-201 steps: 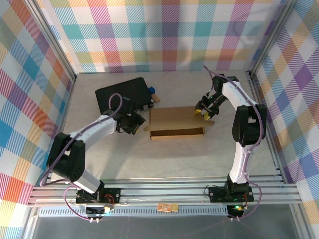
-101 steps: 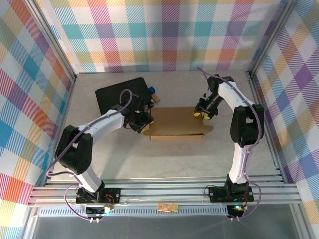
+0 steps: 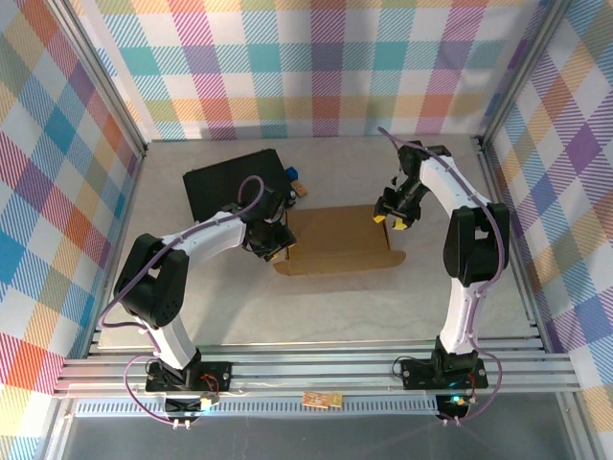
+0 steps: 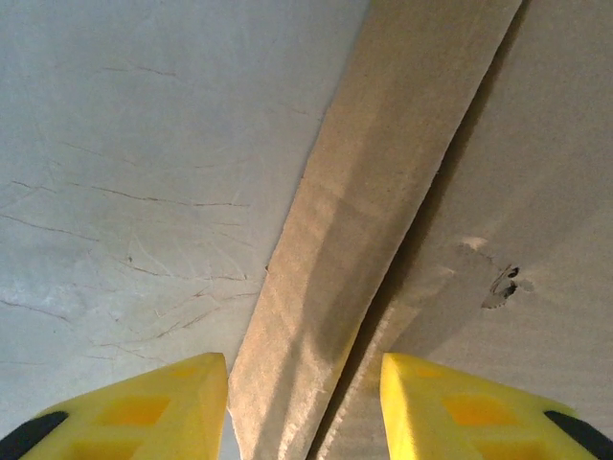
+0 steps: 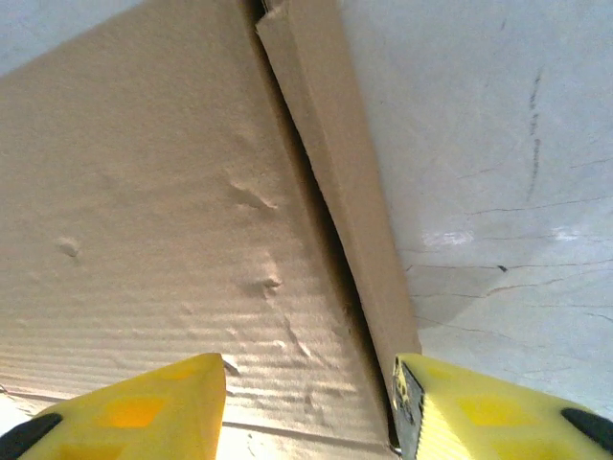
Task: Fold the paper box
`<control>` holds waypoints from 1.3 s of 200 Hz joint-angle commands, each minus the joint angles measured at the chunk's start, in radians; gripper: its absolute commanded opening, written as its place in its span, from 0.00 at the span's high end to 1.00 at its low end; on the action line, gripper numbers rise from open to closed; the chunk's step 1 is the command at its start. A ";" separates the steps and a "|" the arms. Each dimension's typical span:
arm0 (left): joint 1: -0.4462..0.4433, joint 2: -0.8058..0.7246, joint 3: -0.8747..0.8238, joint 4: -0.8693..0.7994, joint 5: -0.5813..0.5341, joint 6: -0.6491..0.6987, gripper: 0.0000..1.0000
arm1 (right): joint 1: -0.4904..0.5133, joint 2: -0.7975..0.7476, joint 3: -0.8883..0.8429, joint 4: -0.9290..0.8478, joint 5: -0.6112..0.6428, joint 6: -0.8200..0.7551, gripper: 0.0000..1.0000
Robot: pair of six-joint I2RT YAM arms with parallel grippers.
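Note:
The paper box is plain brown cardboard and lies in the middle of the table, with a flat panel on top. My left gripper is at its left end. In the left wrist view the yellow fingers stand apart astride a narrow side flap, so the left gripper is open. My right gripper is at the box's far right corner. It is open over the dented top panel, with a side flap running along by its right finger.
A black case lies at the back left, close to the left arm, with a small blue and orange object beside it. Plaid walls close three sides. Aluminium rails run along the near edge.
The box's open tray and front wall no longer show; a flat brown panel now covers them. My left gripper moved right to the box's left end. My right gripper stayed in place.

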 commanded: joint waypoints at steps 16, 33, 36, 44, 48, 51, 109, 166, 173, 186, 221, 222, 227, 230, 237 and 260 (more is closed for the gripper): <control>-0.011 0.002 -0.019 -0.026 -0.028 0.029 0.59 | -0.023 -0.145 -0.025 -0.003 0.043 0.029 0.50; -0.011 -0.011 -0.020 -0.016 -0.027 0.042 0.59 | -0.039 -0.215 -0.098 0.035 0.038 0.034 0.50; -0.011 -0.015 -0.020 -0.013 -0.027 0.046 0.59 | -0.039 -0.228 -0.114 0.043 0.039 0.033 0.50; -0.011 -0.026 -0.019 -0.006 -0.024 0.059 0.57 | -0.041 -0.263 -0.161 0.067 0.034 0.033 0.49; -0.011 -0.032 -0.022 -0.002 -0.025 0.066 0.56 | -0.042 -0.279 -0.186 0.080 0.024 0.032 0.49; -0.011 -0.037 -0.022 0.000 -0.025 0.069 0.55 | -0.042 -0.294 -0.206 0.092 0.015 0.033 0.49; 0.000 -0.142 -0.025 -0.001 -0.063 0.198 0.42 | -0.048 -0.489 -0.519 0.263 -0.105 0.137 0.47; 0.034 -0.027 -0.002 0.090 0.000 0.251 0.47 | -0.071 -0.347 -0.436 0.279 -0.145 0.129 0.47; 0.034 -0.014 0.001 0.102 -0.001 0.251 0.47 | -0.072 -0.328 -0.425 0.272 -0.138 0.126 0.48; 0.034 0.005 0.001 0.123 -0.001 0.253 0.46 | -0.073 -0.302 -0.413 0.253 -0.116 0.114 0.48; 0.034 0.037 -0.022 0.131 -0.007 0.259 0.49 | -0.099 -0.295 -0.432 0.267 -0.066 0.094 0.48; 0.034 0.036 -0.024 0.132 -0.008 0.258 0.49 | -0.100 -0.295 -0.432 0.269 -0.067 0.093 0.48; 0.034 0.032 -0.036 0.135 -0.011 0.258 0.51 | -0.105 -0.295 -0.434 0.284 -0.073 0.089 0.47; 0.034 0.028 -0.043 0.137 -0.013 0.258 0.52 | -0.111 -0.295 -0.436 0.293 -0.079 0.087 0.47; 0.034 0.020 -0.060 0.145 -0.017 0.259 0.54 | -0.120 -0.290 -0.437 0.315 -0.096 0.084 0.45; 0.034 0.009 -0.097 0.156 -0.020 0.275 0.64 | -0.154 -0.242 -0.430 0.393 -0.215 0.071 0.38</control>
